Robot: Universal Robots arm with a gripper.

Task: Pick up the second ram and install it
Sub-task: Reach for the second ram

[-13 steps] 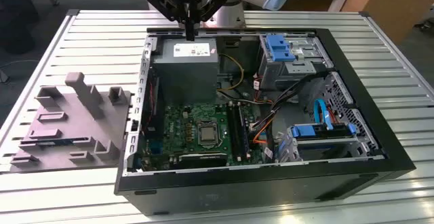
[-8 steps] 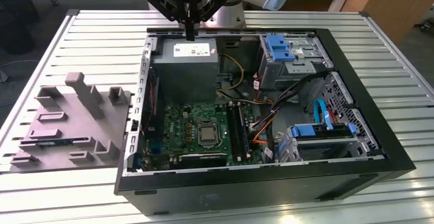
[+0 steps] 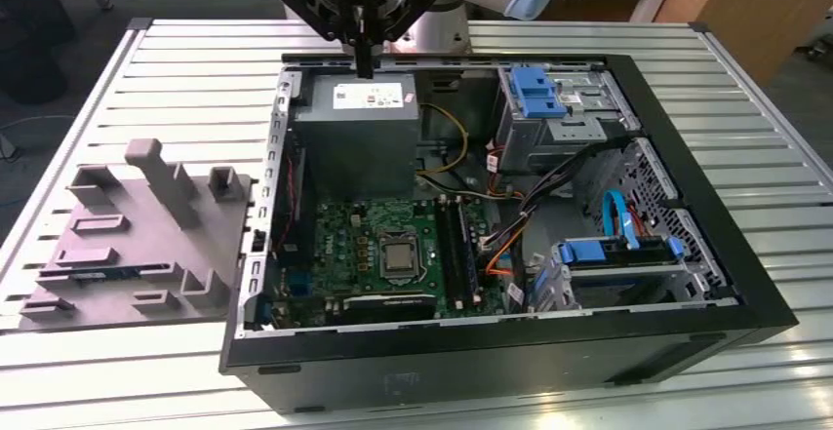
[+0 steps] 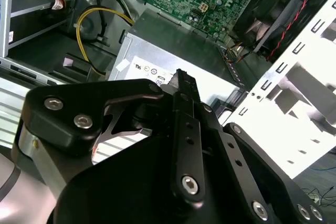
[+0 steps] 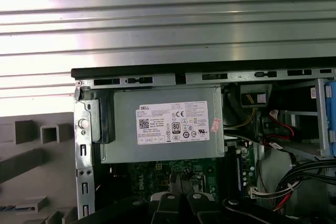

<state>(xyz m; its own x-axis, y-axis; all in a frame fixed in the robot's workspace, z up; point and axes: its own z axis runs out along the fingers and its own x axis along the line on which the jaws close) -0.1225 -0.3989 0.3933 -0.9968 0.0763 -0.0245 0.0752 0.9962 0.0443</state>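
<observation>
Looking at the exterior view, we've got the gripper (image 3: 363,63) hanging over the power supply (image 3: 354,128) at the far end of the open computer case (image 3: 677,284), and as far as we can tell it's not touching it. The fingers look pressed together into one narrow tip with nothing pinched between them, and in the second wrist view we see the same thing: one dark tip pointing down at the grey box.

The second ram (image 3: 111,274) is nowhere near it. We're fairly sure it's the thin bluish strip lying flat in the grey fixture (image 3: 150,215), which sits on the slatted table (image 3: 195,69) just beside the case on the exterior view's left. It's too small for us to make out the label or chips, so take that with a pinch of salt.

Inside the case the green motherboard (image 3: 341,245) lies flat, with the long black slots (image 3: 450,240) running beside the processor socket (image 3: 394,256). In the first wrist view the power supply's white label (image 5: 173,123) faces straight up
</observation>
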